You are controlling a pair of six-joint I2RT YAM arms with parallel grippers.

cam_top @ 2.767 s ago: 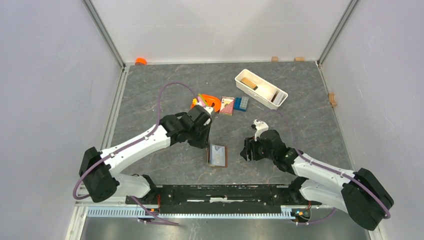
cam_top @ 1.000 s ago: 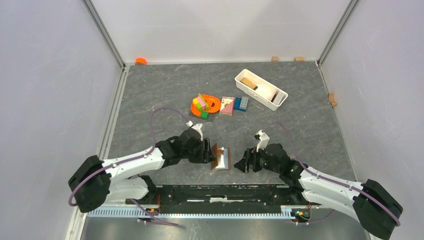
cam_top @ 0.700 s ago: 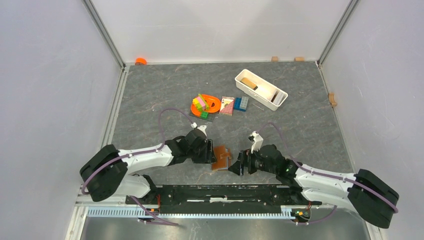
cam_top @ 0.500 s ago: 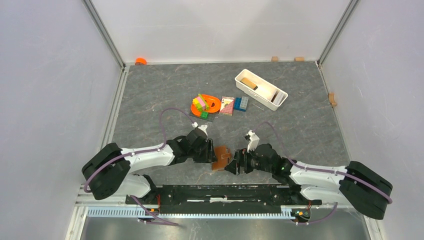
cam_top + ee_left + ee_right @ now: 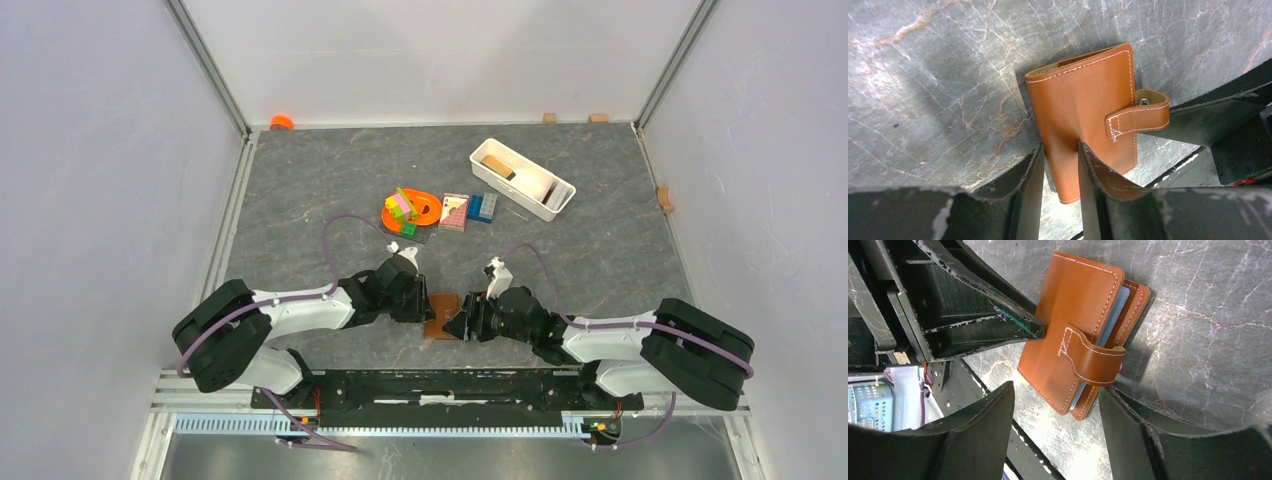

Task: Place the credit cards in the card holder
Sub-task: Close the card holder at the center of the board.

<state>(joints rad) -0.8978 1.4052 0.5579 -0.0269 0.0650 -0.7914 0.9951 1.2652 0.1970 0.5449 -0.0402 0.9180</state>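
Top view: the card holder (image 5: 441, 316) lay near the bench's (image 5: 330, 180) front edge, between the left tool (image 5: 421, 306) and the right tool (image 5: 459, 323).

Left wrist: the left tool was narrowed, part open over the holder's leather cover.

Right wrist: the right tool gaped wide beside the strap (image 5: 1093, 362), holding nothing. A credit card's blue edge (image 5: 1110, 315) showed inside.

The holder was probably light and floppy, so it was best gripped across both covers.

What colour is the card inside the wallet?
Light blue card in the card holder; clearest in right wrist view.

No legible text, labels or numbers anywhere.
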